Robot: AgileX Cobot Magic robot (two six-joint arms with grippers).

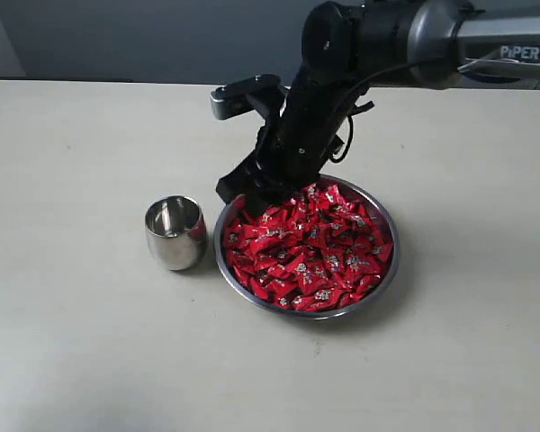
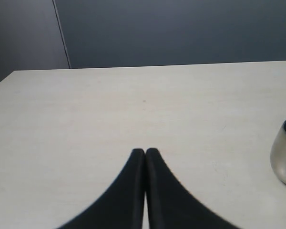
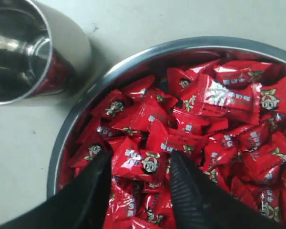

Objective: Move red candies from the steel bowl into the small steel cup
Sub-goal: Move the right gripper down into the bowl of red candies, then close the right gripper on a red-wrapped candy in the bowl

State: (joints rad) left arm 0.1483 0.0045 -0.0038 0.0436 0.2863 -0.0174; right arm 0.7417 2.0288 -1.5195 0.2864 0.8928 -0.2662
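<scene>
Exterior view: steel bowl [image 1: 391, 270] sits mid-desk [image 1: 90, 342], heaped with red candies [image 1: 310, 252]. Every candy I can see is in the bowl. Small steel cup [image 1: 175, 236] stands upright just beside the bowl, on its left, very close; from this angle contact is hard to judge. Right arm [image 1: 315, 117] comes in from the upper right and angles steeply down. Its end is over the pile at the bowl's far-left rim.

Right wrist view: right claw [image 3: 140, 157] is partly open, and both black fingers [image 3: 97, 191] point down into the candies. One wrapped candy lies across the gap between the tips, level with the rest of the heap and not lifted. Can't tell whether the tips touch it or the pile. Reads as open, not gripping. Cup mouth and bowl rim are both in shot, with a strip of bare desk between them, so they're apart.

Left wrist view: left claw [image 2: 145, 152] is closed on itself, tips pressed flat together. It hangs over bare desk. The cup's side shows at the frame edge, off to one side of the claw and well apart from it.
</scene>
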